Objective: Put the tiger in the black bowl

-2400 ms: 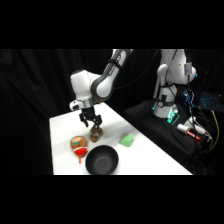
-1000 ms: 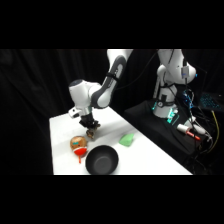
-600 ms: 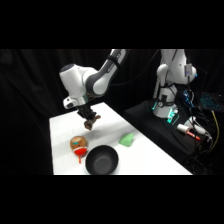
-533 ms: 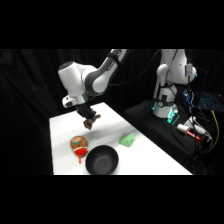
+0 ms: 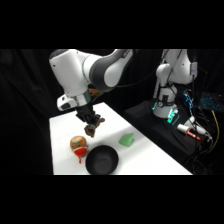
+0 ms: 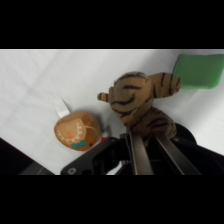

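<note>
The tiger [image 6: 137, 102], a brown toy with dark stripes, hangs in the air with my gripper [image 6: 149, 142] shut on its lower body. In the side view the tiger [image 5: 93, 128] dangles under the gripper [image 5: 90, 121], well above the table and a little behind the black bowl [image 5: 102, 160]. The bowl sits near the table's front edge with nothing in it. In the wrist view only a dark curved patch at the lower right, behind the fingers, may be the bowl.
A round tan toy with red and teal marks [image 5: 78, 145] [image 6: 76, 131] lies just left of the bowl. A light green lump [image 5: 126, 140] [image 6: 198, 71] lies to the right of it. The white table [image 5: 150, 160] ends close in front of the bowl.
The arm has swung up and toward the camera, lifting the tiger off the table to a spot above and behind the bowl. The other items have not moved.
</note>
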Controlling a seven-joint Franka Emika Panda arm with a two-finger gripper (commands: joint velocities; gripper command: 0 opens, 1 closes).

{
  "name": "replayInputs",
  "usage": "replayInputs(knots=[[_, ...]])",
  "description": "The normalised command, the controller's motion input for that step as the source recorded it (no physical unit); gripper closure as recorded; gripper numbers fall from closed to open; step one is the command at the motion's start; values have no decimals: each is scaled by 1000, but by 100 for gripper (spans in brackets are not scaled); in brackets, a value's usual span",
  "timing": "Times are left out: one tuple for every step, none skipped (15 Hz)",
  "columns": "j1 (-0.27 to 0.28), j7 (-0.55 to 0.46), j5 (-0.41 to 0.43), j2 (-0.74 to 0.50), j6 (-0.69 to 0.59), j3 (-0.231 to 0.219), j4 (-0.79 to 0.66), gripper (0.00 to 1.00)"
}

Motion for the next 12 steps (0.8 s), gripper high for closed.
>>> replayInputs(knots=[[138,145,-87,112,-29,118,186,95],[104,117,-52,141,-4,115,194,95],[93,124,-56,175,97,106,177,95],[74,108,-57,188,161,94,162,95],[51,79,-36,203,203,92,148,95],[39,68,-35,219,253,85,131,95],[30,75,-39,230,320,73,119,95],[12,56,-23,245,315,72,129,95],[-8,35,0,259,309,76,134,95],[-19,27,9,260,285,72,139,95],[-29,21,13,241,273,70,136,95],[-37,17,13,222,265,67,132,95]])
